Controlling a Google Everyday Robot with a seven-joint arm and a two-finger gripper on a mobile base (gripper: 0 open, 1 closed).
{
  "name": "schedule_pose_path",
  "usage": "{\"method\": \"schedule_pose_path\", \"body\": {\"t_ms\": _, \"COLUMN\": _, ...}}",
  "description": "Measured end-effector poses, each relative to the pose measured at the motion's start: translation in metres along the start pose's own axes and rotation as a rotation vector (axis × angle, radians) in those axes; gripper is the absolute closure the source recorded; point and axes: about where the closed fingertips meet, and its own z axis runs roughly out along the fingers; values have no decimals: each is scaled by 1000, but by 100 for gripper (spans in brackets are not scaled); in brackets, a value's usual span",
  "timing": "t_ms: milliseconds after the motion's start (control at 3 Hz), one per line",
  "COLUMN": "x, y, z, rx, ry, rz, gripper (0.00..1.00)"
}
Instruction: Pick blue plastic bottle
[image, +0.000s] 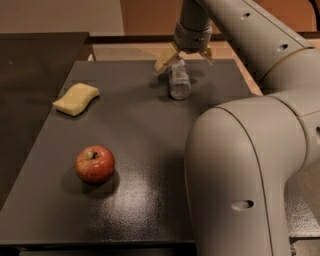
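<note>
The blue plastic bottle (179, 83) is a small clear ribbed bottle lying on its side at the far middle of the dark table (135, 150). My gripper (184, 57) is right over the bottle's far end, pointing down. It is open, with one tan fingertip (164, 62) to the left of the bottle and the other to the right. The bottle's far end is hidden behind the gripper. I cannot tell whether the fingers touch the bottle.
A red apple (95, 164) stands at the near left. A yellow sponge (76, 99) lies at the far left. My arm's large white elbow (250, 165) fills the right side. A second dark surface (30, 65) adjoins on the left.
</note>
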Motion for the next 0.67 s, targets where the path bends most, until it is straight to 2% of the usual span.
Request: {"method": "schedule_pose_path", "body": {"t_ms": 667, "x": -1, "y": 7, "z": 14, "rx": -10, "ry": 37, "rz": -21, "gripper": 0}}
